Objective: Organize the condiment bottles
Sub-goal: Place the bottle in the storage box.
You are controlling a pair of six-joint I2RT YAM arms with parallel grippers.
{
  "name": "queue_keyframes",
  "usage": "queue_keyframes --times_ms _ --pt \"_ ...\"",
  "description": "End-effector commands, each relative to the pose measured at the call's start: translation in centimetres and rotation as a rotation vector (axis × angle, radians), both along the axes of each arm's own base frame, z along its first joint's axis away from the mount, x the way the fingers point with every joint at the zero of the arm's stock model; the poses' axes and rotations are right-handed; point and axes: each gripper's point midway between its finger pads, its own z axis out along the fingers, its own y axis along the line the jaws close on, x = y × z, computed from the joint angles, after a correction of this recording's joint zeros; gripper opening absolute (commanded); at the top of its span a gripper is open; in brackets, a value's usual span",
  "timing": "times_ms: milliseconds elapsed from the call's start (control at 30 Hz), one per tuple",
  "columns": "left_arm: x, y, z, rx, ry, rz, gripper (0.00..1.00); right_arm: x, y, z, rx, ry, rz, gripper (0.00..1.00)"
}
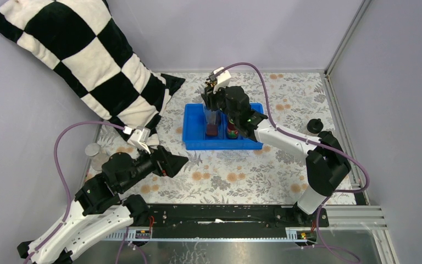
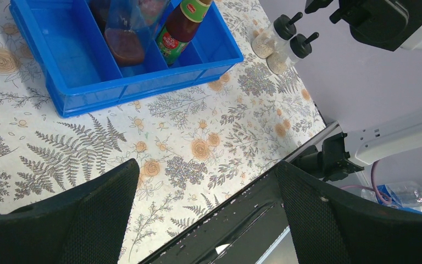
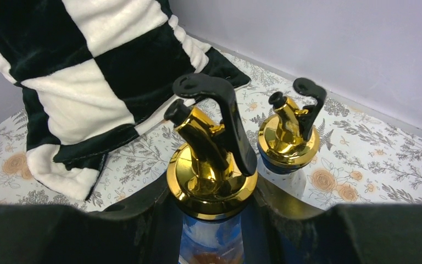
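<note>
The right tool clamped a bottle upright, probably to seat it in the tray below; the left tool gaped.

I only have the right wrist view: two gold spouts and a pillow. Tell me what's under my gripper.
Observer: The right gripper hangs over a blue tray. The clear bottle below it is inside one compartment.
Operator: Say what's next to that bottle.
Observer: A dark labelled bottle, standing in the neighbouring compartment.
Operator: Now report the shakers.
Observer: Two black-capped shakers stand side by side on the table, outside the tray and near the wall.
</note>
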Motion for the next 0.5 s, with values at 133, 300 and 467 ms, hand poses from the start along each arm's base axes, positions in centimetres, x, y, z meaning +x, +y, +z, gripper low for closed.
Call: queue_keyframes --times_ms 133,300,467 --pt "0.1 0.0 -0.1 -0.002 0.003 0.01 0.99 0.7 0.2 3.0 0.126 -0.095 -0.005 0.03" --pt "0.1 0.0 -0.1 -0.002 0.002 0.01 0.99 0.6 -0.1 1.4 0.115 -0.077 -0.015 0.04" --pt "0.1 -0.1 -0.1 -0.002 0.004 0.009 0.99 0.3 -0.4 0.3 0.112 -0.063 -0.018 0.08"
